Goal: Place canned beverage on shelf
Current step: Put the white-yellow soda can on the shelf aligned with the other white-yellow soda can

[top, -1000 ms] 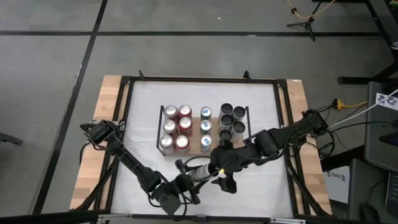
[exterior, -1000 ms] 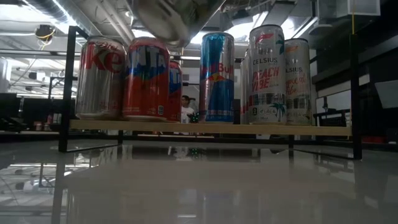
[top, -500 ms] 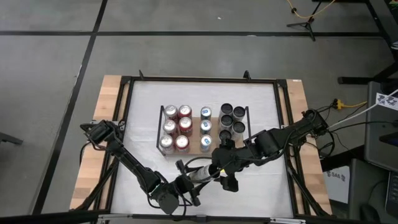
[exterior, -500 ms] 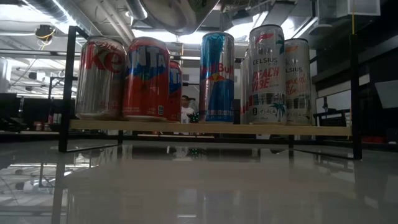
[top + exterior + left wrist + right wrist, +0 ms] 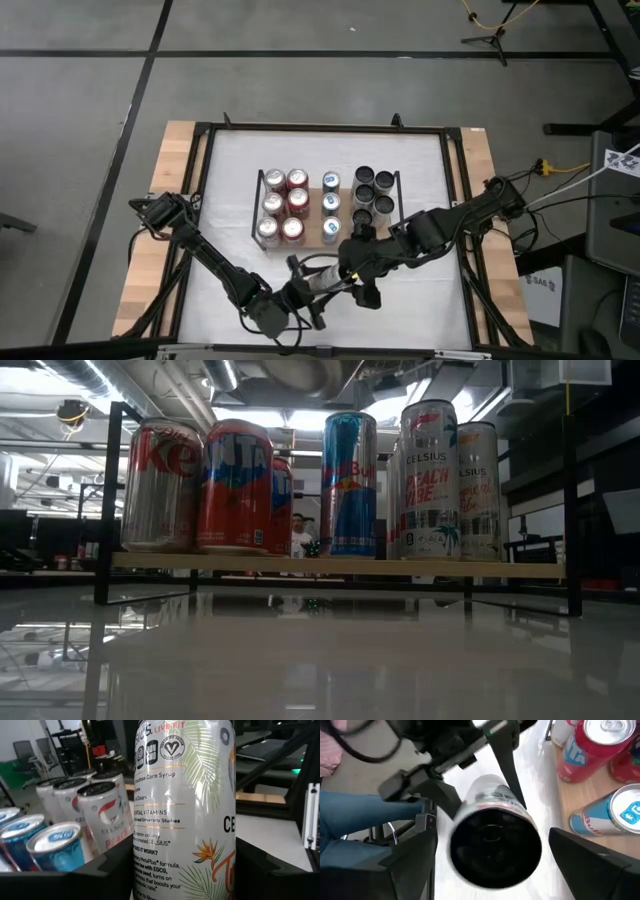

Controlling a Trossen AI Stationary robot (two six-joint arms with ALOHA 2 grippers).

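Note:
A white Celsius can (image 5: 324, 280) hangs tilted above the tabletop, in front of the shelf's near edge, with my left gripper (image 5: 306, 293) shut on it. The can's dark top end (image 5: 495, 845) points up at my right gripper (image 5: 354, 272). That gripper is open, and its fingers stand either side of this end with a gap showing. The shelf (image 5: 311, 214), a wooden board with black end rails, carries red cans (image 5: 283, 205), blue cans (image 5: 331, 205) and Celsius cans (image 5: 373, 190), all standing on their bases. My left gripper pinches the can's side wall (image 5: 150, 870) between its two fingers (image 5: 105, 870), which lie across the can. The fingers come nearly level from the table's near left. The can is lifted clear of the table and tilted, top end toward the right gripper.
A black frame (image 5: 320, 128) borders the white tabletop (image 5: 420, 300), with wooden strips at both sides. Bare tabletop lies between the shelf (image 5: 340, 565) and the near edge. A person's leg in blue trousers (image 5: 350, 820) shows beyond the table.
The can's lower end, which hung into the top of the low view, has risen almost out of it as my left gripper tipped the can. Both grippers stay where they were, with unchanged openings.

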